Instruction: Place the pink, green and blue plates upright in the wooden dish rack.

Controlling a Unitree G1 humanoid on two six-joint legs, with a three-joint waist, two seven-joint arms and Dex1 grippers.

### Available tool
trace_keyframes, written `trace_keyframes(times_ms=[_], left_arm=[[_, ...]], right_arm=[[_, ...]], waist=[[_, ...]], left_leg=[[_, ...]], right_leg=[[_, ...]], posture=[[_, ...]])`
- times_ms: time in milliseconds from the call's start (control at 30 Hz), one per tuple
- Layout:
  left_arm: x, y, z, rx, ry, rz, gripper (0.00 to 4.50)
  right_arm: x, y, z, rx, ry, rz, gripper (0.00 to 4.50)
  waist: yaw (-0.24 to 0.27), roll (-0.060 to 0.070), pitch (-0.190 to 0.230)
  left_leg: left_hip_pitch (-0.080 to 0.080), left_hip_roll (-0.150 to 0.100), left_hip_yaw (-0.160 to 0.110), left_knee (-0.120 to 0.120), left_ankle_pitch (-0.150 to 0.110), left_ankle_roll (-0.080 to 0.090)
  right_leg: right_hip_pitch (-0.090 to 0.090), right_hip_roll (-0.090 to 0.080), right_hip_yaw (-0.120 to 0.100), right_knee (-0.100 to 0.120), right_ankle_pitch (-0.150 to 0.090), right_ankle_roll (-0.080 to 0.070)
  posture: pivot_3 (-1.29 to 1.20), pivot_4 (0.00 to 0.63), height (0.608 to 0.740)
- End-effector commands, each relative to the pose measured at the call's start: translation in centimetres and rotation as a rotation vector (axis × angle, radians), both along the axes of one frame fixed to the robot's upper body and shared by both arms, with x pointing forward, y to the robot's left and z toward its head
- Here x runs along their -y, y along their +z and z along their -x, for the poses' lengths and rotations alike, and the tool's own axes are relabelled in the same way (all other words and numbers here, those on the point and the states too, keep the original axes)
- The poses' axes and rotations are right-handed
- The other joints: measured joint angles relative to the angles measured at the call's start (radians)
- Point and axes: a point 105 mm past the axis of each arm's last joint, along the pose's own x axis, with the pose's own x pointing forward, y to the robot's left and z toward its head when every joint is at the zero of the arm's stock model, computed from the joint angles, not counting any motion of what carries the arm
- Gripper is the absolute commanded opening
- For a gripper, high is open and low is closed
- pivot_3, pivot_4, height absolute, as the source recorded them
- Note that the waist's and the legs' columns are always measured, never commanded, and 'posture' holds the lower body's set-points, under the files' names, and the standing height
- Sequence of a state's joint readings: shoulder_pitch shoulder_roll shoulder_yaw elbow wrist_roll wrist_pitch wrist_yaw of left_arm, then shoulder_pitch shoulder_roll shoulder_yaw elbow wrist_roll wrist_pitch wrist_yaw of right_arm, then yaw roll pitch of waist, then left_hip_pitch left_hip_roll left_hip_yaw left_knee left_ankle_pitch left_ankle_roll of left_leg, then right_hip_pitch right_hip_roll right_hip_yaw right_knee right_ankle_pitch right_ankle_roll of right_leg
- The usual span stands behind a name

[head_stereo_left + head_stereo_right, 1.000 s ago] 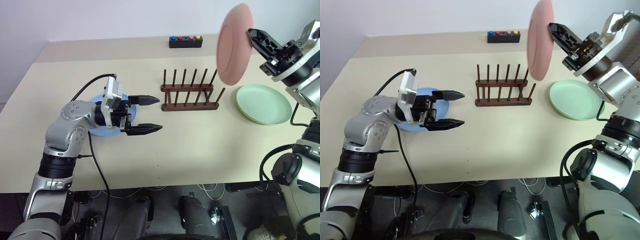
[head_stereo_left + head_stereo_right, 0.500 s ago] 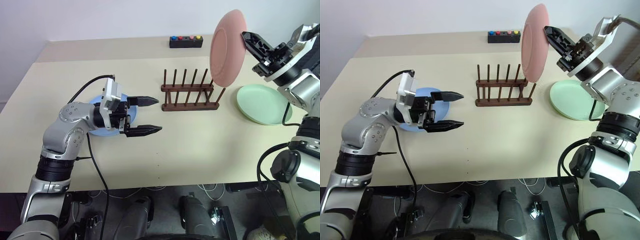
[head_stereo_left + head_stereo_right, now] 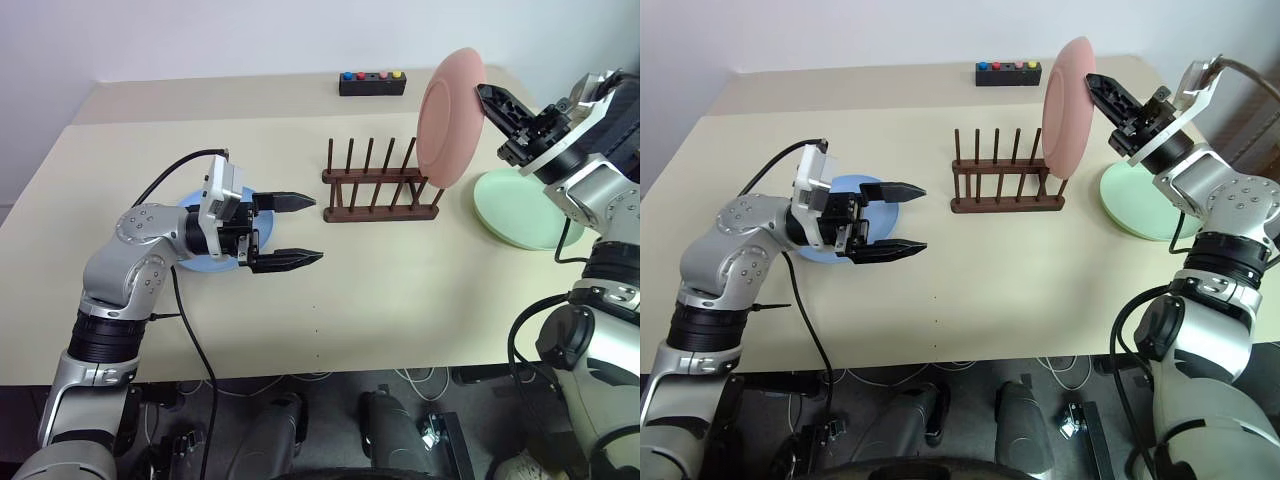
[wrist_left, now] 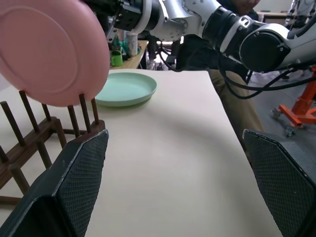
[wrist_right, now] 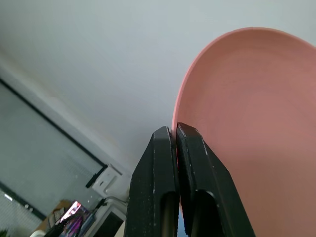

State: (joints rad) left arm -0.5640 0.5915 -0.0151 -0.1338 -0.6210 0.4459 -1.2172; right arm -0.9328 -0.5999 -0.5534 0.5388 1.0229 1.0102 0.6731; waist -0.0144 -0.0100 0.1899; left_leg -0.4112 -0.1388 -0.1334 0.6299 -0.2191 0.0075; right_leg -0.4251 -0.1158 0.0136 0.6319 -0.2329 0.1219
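Currently: right gripper [image 3: 1102, 90] pinches the pink plate [image 3: 448, 118] by its rim, upright, just above the wooden dish rack [image 3: 380, 188]'s near end. Left gripper [image 3: 300, 230] wide, empty. Risk: rim strikes peg tops, plate twists free.

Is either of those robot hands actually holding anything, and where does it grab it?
The right tool pinches the pink plate by its rim, holding it upright over the rack. The left tool is open and holds nothing.

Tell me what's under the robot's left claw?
A blue plate lies flat on the table under the open left claw. The arm covers most of it.
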Motion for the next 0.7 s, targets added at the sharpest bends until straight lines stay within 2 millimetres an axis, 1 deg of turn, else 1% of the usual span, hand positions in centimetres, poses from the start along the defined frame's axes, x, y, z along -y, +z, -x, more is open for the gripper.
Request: trace_keyframes(times_ms=[33,133,267,300,367,500,567,600,700], left_arm=[[-0.1,1.5,0.4,0.069,-0.005,0.01,4.5],[-0.1,1.6,0.4,0.073,-0.005,0.009,4.5],[-0.1,1.5,0.4,0.073,-0.004,0.005,4.5],[-0.1,1.5,0.4,0.071,-0.005,0.002,4.5],[-0.2,1.5,0.3,0.069,-0.002,-0.001,4.5],[-0.2,1.4,0.3,0.074,0.0,-0.004,4.5],[-0.2,1.4,0.3,0.074,0.001,-0.004,4.5],[-0.1,1.4,0.3,0.074,0.002,-0.005,4.5],[-0.1,1.4,0.2,0.074,0.003,-0.003,4.5]], right_arm=[[0.2,0.8,0.3,0.046,-0.013,-0.01,0.08],[0.3,0.1,-0.1,0.04,-0.061,0.029,0.08],[-0.1,-0.5,-0.1,0.04,-0.055,0.062,0.08],[-0.3,-0.7,-0.1,0.033,-0.041,0.07,0.32],[-0.6,-0.9,0.1,0.024,-0.015,0.061,0.96],[-0.2,-0.5,0.1,0.037,-0.044,0.078,3.01],[-0.1,-0.3,-0.1,0.054,-0.079,0.118,4.05],[0.0,-0.2,-0.2,0.066,-0.102,0.145,4.46],[0.4,0.3,-0.4,0.099,-0.152,0.183,4.46]], waist=[[0.0,0.0,0.0],[0.0,0.0,0.0],[0.0,0.0,0.0],[0.0,0.0,0.0],[0.0,0.0,0.0],[0.0,0.0,0.0],[0.0,0.0,0.0],[0.0,0.0,0.0],[0.0,0.0,0.0]], left_leg=[[0.0,0.0,0.0,0.0,0.0,0.0],[0.0,0.0,0.0,0.0,0.0,0.0],[0.0,0.0,0.0,0.0,0.0,0.0],[0.0,0.0,0.0,0.0,0.0,0.0],[0.0,0.0,0.0,0.0,0.0,0.0],[0.0,0.0,0.0,0.0,0.0,0.0],[0.0,0.0,0.0,0.0,0.0,0.0],[0.0,0.0,0.0,0.0,0.0,0.0],[0.0,0.0,0.0,0.0,0.0,0.0]], right_leg=[[0.0,0.0,0.0,0.0,0.0,0.0],[0.0,0.002,0.0,0.0,0.0,0.0],[0.0,0.002,0.0,0.0,0.0,0.0],[0.0,0.002,0.0,0.0,0.0,0.0],[0.0,0.002,0.0,0.0,0.0,0.0],[0.0,0.002,0.0,0.0,0.0,0.0],[0.0,0.002,0.0,0.0,0.0,0.0],[0.0,0.002,0.0,0.0,0.0,0.0],[0.0,0.002,0.0,0.0,0.0,0.0]], posture=[[0.0,0.15,0.74],[0.0,0.15,0.74],[0.0,0.15,0.74],[0.0,0.15,0.74],[0.0,0.15,0.74],[0.0,0.15,0.74],[0.0,0.15,0.74],[0.0,0.15,0.74],[0.0,0.15,0.74]])
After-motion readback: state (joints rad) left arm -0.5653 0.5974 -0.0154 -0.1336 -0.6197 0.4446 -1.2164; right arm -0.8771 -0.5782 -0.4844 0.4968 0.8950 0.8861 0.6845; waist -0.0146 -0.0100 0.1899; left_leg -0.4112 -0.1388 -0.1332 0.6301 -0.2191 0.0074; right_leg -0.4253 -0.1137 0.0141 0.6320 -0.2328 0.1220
